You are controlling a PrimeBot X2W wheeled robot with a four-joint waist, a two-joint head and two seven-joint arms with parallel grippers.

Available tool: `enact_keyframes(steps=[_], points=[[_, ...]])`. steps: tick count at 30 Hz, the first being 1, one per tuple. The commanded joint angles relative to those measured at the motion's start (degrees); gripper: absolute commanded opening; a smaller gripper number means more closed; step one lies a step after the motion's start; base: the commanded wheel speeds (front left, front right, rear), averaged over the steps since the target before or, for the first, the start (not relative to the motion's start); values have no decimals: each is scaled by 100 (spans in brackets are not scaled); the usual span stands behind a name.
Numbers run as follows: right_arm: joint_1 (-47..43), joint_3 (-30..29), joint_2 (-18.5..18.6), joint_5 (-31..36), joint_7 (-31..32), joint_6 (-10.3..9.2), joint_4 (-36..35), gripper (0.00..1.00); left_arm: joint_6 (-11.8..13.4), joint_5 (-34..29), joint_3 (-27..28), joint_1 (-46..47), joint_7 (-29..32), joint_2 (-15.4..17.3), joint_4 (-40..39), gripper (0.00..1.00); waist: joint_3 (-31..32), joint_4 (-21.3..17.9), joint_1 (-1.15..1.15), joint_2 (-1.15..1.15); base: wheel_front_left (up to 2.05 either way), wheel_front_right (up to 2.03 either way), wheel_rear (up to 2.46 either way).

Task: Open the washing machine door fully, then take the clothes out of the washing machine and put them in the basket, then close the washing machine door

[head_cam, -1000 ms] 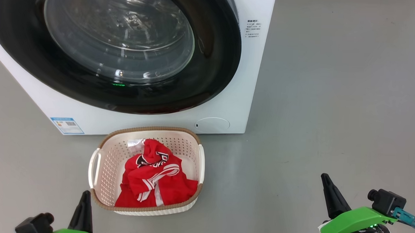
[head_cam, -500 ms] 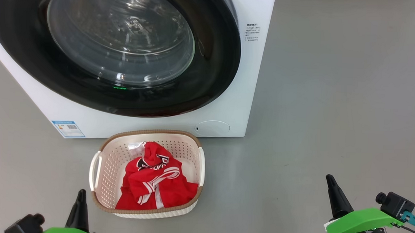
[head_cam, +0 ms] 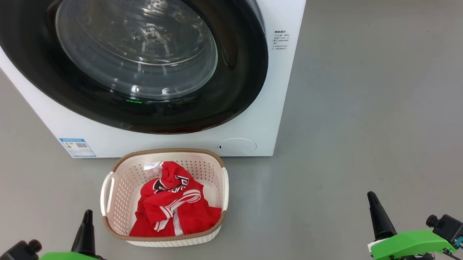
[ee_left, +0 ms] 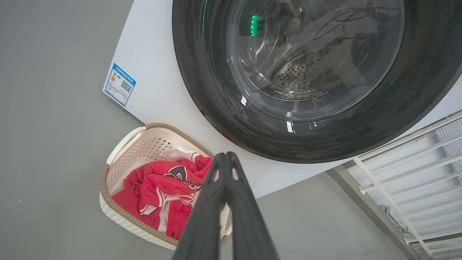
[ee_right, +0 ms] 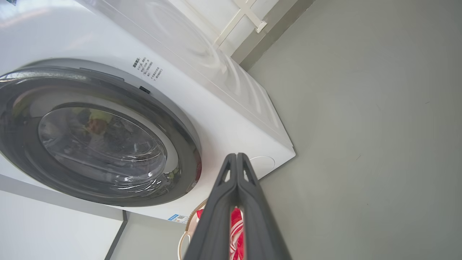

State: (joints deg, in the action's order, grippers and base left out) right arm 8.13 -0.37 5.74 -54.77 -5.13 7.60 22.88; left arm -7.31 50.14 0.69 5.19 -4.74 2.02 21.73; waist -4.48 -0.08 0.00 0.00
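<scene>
The white washing machine (head_cam: 251, 119) stands ahead, and its round black-rimmed door (head_cam: 237, 88) lies flat against its front with the glass window (head_cam: 138, 46) showing the steel drum behind. On the floor before it sits the cream basket (head_cam: 116, 187) holding the red jersey clothes (head_cam: 171, 208). My left gripper (head_cam: 86, 215) is low at the left of the basket, shut and empty, its fingers (ee_left: 225, 162) pressed together. My right gripper (head_cam: 371, 198) hovers over bare floor at the lower right, also shut and empty (ee_right: 236, 156).
Grey floor (head_cam: 370, 111) spreads wide to the right of the machine. A blue label (head_cam: 78, 147) and round cap (head_cam: 237, 145) mark the machine's lower front. A white metal railing (ee_left: 415, 159) stands beyond the machine in the left wrist view.
The whole head picture has slid downward, so the camera has shifted. Both grippers sit further outward in that view, a little further from the basket and the machine.
</scene>
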Motion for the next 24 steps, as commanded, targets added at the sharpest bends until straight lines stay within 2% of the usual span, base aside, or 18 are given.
enact_keyframes(steps=[1,24], points=[[16,21,13,-182,30,-5,-181,0,-9,175,134,103,46,83,-180,0,11,0,0,0,0,0,0],[-59,-193,-84,-1437,420,-7,-429,0,-12,1586,294,103,426,84,-386,0,158,3,0,0,0,0,0]])
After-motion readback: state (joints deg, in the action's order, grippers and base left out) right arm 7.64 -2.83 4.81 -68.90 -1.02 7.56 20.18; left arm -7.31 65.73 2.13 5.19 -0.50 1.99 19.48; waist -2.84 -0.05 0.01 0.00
